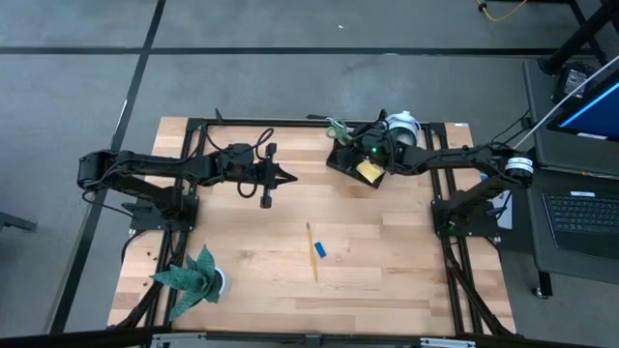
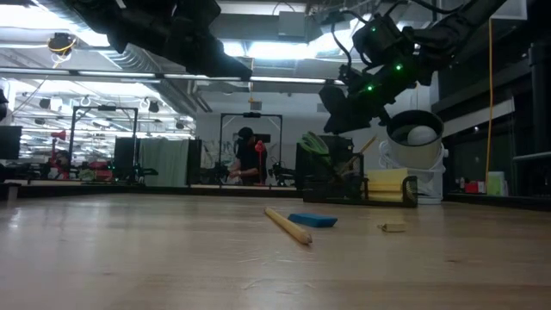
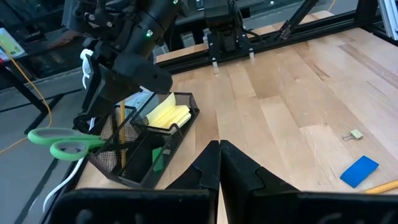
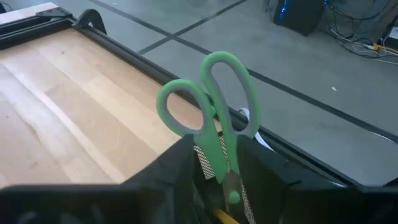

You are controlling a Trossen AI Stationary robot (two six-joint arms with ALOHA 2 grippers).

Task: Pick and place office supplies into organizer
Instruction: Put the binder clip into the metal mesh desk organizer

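The right gripper (image 3: 115,93) hung over the organizer (image 3: 140,146), its grip state unclear. The left gripper (image 3: 219,163) was clenched, empty (its wrist view and the high and low views showed the sticky-note pad (image 3: 168,113)).

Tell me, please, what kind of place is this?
Probably a robotics lab or workshop. A wooden table sits in a black frame with two robot arms mounted on it, a laptop stands beside it, and the low view shows a large hall with ceiling lights and a person working behind.
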